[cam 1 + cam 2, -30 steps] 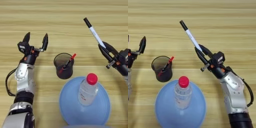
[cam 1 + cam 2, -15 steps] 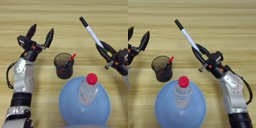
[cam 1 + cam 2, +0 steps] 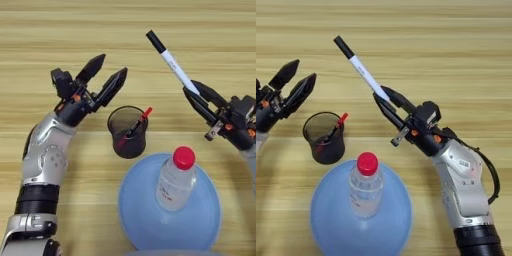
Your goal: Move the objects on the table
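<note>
The right pincer [image 3: 388,102] is clamped on the lower barrel of the white marker [image 3: 367,74], which juts up and to the left with its black cap at the far end, clear of the wooden surface [image 3: 60,30]. The left pincer [image 3: 107,75] hovers with fingers spread, just up-left of the dark cup [image 3: 128,131], where the red-capped pen [image 3: 134,128] leans inside. Both pens look light, stiff and smooth, so a grip at mid-barrel seems safest. A clear bottle [image 3: 175,178] stands on the blue plate [image 3: 145,220].
</note>
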`<state>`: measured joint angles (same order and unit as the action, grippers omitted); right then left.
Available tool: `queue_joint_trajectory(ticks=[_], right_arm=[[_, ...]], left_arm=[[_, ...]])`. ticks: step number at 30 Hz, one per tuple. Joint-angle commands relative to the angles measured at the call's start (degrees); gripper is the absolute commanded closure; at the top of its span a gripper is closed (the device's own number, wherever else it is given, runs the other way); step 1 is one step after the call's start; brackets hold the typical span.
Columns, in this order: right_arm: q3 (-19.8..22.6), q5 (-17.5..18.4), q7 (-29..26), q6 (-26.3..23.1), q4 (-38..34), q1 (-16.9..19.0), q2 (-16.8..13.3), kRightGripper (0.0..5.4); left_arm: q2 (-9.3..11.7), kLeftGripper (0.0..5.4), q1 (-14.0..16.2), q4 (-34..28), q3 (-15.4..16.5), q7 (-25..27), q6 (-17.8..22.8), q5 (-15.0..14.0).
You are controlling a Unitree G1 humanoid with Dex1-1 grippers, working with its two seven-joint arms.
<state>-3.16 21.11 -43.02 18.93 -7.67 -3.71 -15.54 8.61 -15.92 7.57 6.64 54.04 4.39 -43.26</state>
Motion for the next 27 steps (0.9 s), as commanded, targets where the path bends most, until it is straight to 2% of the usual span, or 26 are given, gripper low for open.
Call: queue_joint_trajectory(ticks=[1, 6, 14, 27], right_arm=[[-0.71, 0.70, -0.87, -1.02, -1.56, -0.25, -0.61, 4.64], [-1.76, 0.56, -2.03, -1.56, -1.47, 0.20, -1.10, 4.64], [-4.13, 0.42, -4.86, -2.68, -1.43, 1.69, -2.50, 4.64], [-5.07, 0.32, -5.35, -2.99, -2.30, 1.70, -2.76, 4.64]], left_arm=[[-0.41, 0.00, 0.10, -2.06, 0.17, 1.08, 4.33, -2.88], [-0.96, 0.00, 0.86, -5.83, -0.02, 1.62, 8.06, -5.58], [-1.52, 0.00, 1.46, -10.10, -0.71, 1.60, 11.04, -7.44], [-2.46, 0.00, 1.62, -11.73, -2.33, 2.36, 13.17, -7.09]])
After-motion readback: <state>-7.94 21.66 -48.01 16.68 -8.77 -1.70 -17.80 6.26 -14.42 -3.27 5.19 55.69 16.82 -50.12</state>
